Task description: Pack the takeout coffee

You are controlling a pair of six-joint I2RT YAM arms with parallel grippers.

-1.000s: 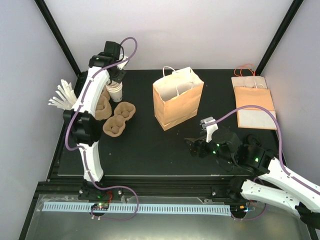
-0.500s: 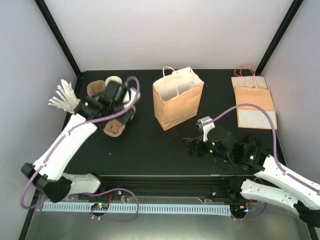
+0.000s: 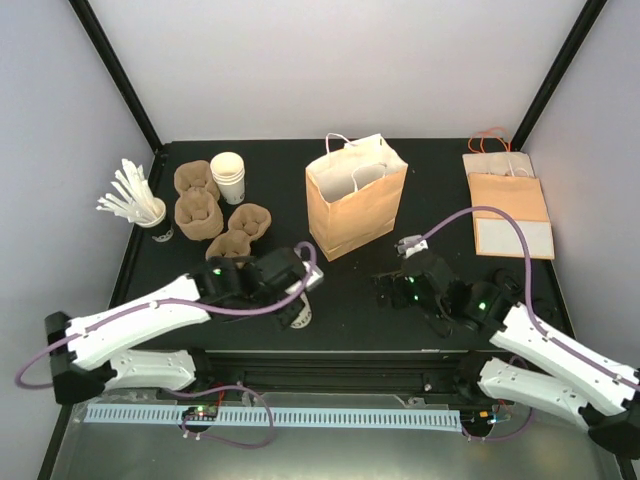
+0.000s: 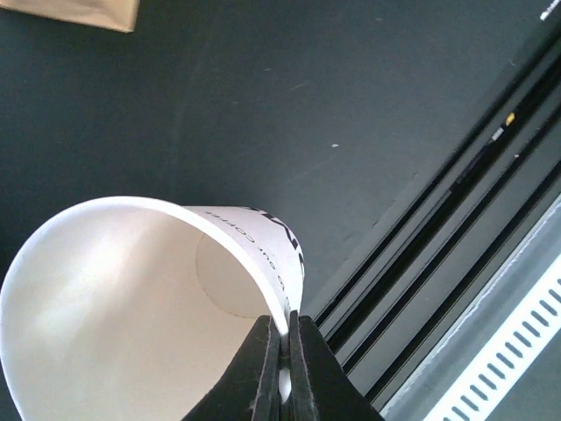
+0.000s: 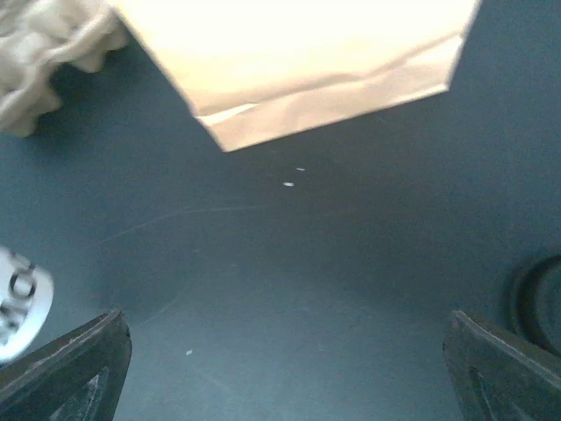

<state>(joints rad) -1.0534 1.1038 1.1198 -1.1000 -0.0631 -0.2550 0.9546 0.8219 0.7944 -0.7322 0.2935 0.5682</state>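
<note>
Small white paper cup (image 4: 131,307), no lid on it and empty inside, is at the near edge of the black tabletop (image 3: 340,300), left of middle. The left gripper (image 4: 280,331) pinches its rim wall, fingers nearly together. Can't tell if the cup's base touches down.

Likely very light, with a thin wall that dents easily. A rim pinch works; a loose hold around the body is safer.

Right gripper (image 5: 285,355) is spread wide and empty, in front of the tall brown paper bag (image 3: 355,200).

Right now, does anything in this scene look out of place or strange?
Yes, one thing. The white cup in the left claw has no lid and is empty inside; the claw pinches only its thin rim, close to the front edge of the table. Nothing looks spilled, and the brown bag stands upright.
</note>
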